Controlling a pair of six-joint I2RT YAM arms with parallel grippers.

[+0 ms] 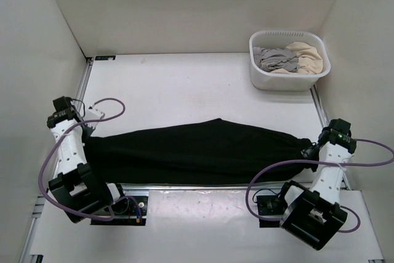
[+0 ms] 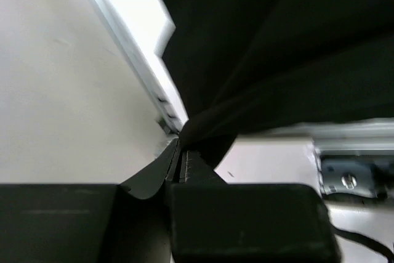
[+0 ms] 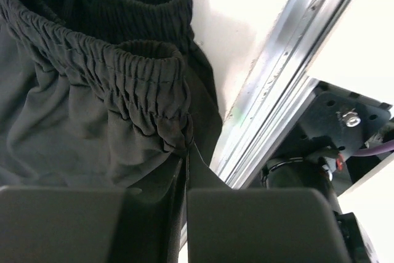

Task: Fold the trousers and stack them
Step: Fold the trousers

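The black trousers (image 1: 197, 152) lie stretched left to right across the near part of the table, folded lengthwise. My left gripper (image 1: 86, 135) is shut on their left end; in the left wrist view the dark cloth (image 2: 277, 47) runs into the closed gripper (image 2: 180, 143). My right gripper (image 1: 309, 150) is shut on the right end, where the gathered elastic waistband (image 3: 148, 78) bunches into the closed gripper (image 3: 187, 151). Both ends sit close to the table's near rail.
A white laundry basket (image 1: 265, 78) holding grey and beige garments stands at the back right. A metal rail (image 1: 203, 185) runs along the table's near edge, with the arm bases and purple cables below it. White walls enclose the table on three sides.
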